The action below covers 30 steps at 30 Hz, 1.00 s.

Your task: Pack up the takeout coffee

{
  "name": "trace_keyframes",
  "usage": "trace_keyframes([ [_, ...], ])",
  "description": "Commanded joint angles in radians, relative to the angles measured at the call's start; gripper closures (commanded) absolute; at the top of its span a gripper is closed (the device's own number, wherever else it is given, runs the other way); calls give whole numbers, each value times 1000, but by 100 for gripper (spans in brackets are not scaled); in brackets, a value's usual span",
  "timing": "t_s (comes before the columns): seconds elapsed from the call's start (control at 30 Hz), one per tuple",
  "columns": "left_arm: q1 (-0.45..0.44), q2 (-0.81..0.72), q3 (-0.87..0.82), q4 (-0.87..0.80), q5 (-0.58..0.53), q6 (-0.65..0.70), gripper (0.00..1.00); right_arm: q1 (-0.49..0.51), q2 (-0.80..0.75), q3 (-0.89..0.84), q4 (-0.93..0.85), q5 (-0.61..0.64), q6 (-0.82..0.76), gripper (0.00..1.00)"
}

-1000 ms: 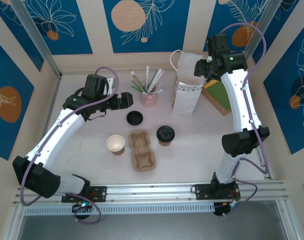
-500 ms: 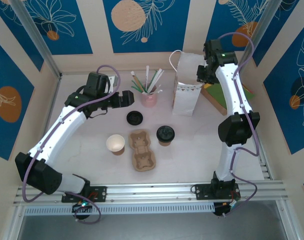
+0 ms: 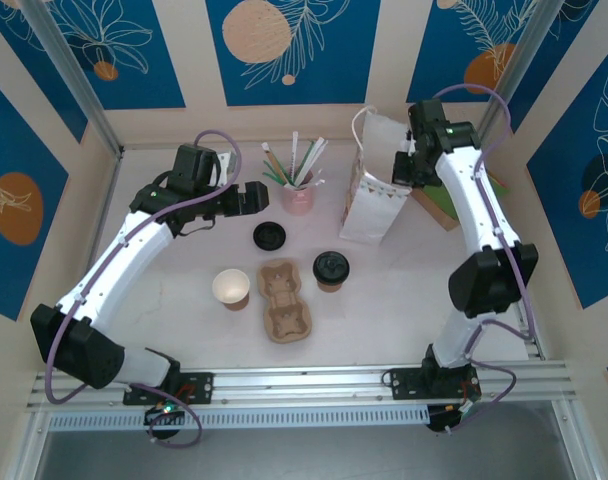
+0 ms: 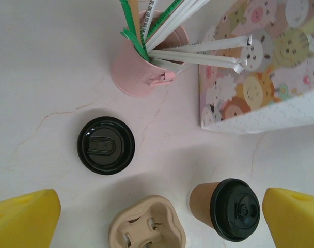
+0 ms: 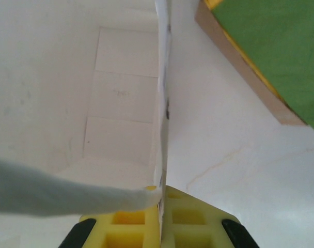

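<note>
Taking the top view as a dial centred on the tray (image 3: 283,300), we locate the coffee (image 3: 331,270) at 2 o'clock, just beside the tray and outside its slots. It stands upright on the table (image 3: 174,300) with its black lid on. A loose lid (image 3: 270,236) lies at 12 o'clock of the tray. A lidless cup (image 3: 231,288) stands at 9 o'clock, just beside it. A pink cup (image 3: 298,195) holding wrapped straws stands farther out at 12 o'clock.

We find the left gripper (image 3: 256,197) above the table, near the pink cup at its 9 o'clock. Its jaws stand wide and hold nothing. In the left wrist view its yellow fingers (image 4: 24,219) frame the loose lid (image 4: 106,145), the coffee (image 4: 232,209) and one end of the tray (image 4: 146,230).

We find the right gripper (image 3: 399,170) at the upper rim of the bag (image 3: 369,195), at 1 o'clock of the tray. In the right wrist view the right gripper (image 5: 161,206) has its jaws closed narrow on the bag wall (image 5: 163,103), clamping that thin paper edge. A green-topped box (image 5: 270,46) lies just beside the bag at its 3 o'clock
</note>
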Motion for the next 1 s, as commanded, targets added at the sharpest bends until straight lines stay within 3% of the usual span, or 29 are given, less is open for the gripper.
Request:
trace_keyframes([
  [0.0, 10, -8, -8, 10, 40, 8, 0, 15, -100, -100, 1, -34, -40, 100],
  [0.3, 10, -24, -27, 21, 79, -8, 0, 82, -309, -318, -4, -22, -79, 100],
  [0.77, 9, -65, -57, -5, 95, -15, 0, 122, -470, -450, -12, 75, -154, 99],
  [0.93, 10, -78, -63, -6, 95, -18, 0, 132, -478, -446, -19, 127, -166, 88],
  [0.97, 9, -80, -65, -6, 96, -18, 0, 134, -475, -446, -19, 120, -163, 76],
])
